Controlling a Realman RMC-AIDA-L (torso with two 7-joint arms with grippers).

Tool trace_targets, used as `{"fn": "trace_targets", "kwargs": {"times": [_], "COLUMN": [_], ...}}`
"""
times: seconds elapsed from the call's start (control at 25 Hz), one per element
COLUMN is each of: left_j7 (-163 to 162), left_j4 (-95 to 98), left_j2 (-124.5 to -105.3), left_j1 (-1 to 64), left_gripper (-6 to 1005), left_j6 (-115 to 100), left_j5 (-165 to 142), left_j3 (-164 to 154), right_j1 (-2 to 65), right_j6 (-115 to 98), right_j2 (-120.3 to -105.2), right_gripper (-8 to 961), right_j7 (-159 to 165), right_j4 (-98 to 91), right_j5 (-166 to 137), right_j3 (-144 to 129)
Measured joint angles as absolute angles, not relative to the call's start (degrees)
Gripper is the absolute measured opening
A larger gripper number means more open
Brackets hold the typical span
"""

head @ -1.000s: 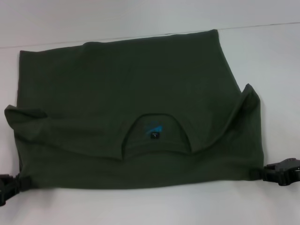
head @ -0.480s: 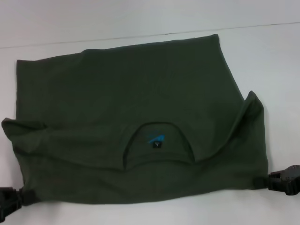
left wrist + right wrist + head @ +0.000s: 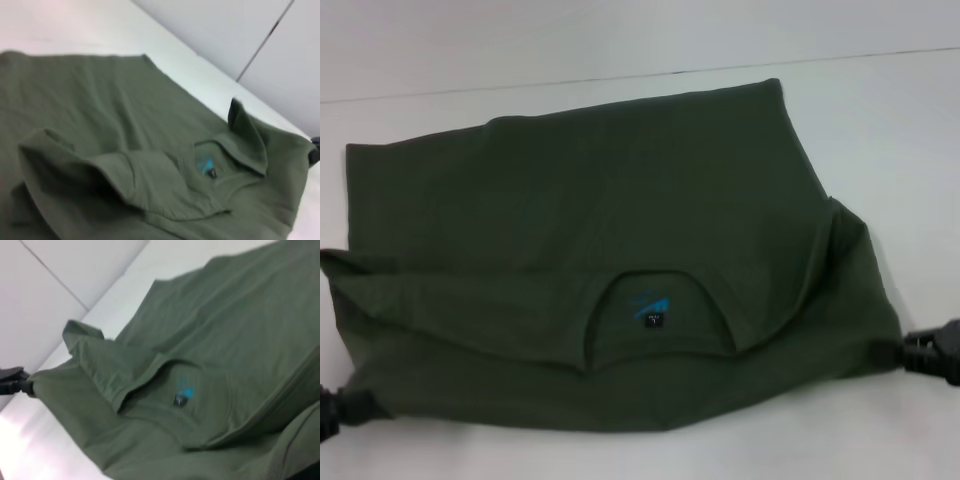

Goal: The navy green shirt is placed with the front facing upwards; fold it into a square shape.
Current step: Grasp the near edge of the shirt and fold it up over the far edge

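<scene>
Your shirt (image 3: 610, 270) lies on the table (image 3: 880, 110), stretched between the grippers, and has slid nearer over the last second. Left gripper (image 3: 332, 410) and right gripper (image 3: 930, 352) each pinch a near corner, so the fold remains unfinished.

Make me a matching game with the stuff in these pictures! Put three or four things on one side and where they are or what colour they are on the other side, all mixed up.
Things:
1. shirt
2. print inside the collar
3. left tool
4. right tool

Descriptions:
A. bright blue
B. grips the shirt's near corner on the robot's right
C. dark olive green, spread on the table
D. grips the shirt's near corner on the robot's left

Pairs: 1-C, 2-A, 3-D, 4-B
</scene>
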State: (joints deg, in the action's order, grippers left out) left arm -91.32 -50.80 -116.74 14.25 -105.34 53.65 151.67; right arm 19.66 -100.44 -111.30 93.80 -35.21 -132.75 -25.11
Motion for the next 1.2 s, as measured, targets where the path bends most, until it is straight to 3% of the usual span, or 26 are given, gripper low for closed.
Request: {"fn": "trace_targets", "kwargs": {"times": [0.52, 1.2], "left_j7": [-90.6, -90.5], "left_j4": [-50.8, -52.4], "left_j2": [-115.59, -114.91], "left_j1": [16.0, 16.1], "left_gripper": [58, 60], "left_j6": [-107.8, -110.3], "left_j5": [54.0, 54.8], "left_j3": [159.7, 162.6], "right_j1": [23.3, 24.6], "right_j6": [-104.6, -107.6], "right_j2": [-111.71, -110.4], "right_gripper": [47, 46], "right_j7": [95.4, 97.0], "right_j4": [-39.5, -40.3], "right_j5": [-132.4, -127.2], "right_j3": [-20.4, -19.3]}}
